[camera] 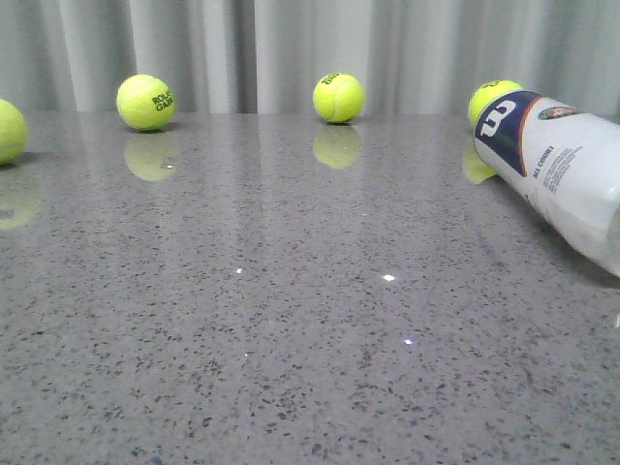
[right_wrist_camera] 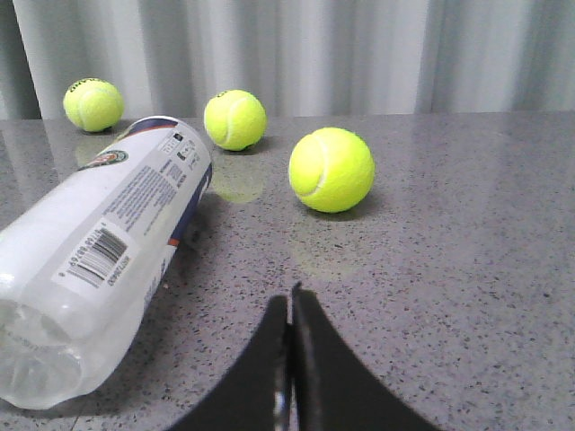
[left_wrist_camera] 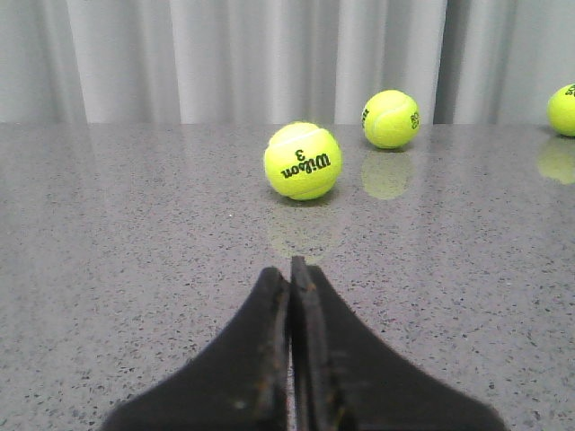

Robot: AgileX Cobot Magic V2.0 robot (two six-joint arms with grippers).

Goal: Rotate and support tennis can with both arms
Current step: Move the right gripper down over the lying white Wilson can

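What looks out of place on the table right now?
The tennis can lies on its side at the table's right, not upright. Loose tennis balls sit scattered along the back edge. No damage shows.

The frosted-white tennis can (camera: 557, 170) with navy panel lies on its side.

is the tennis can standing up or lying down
Lying down: the tennis can rests on its side on the table, untouched by either gripper.
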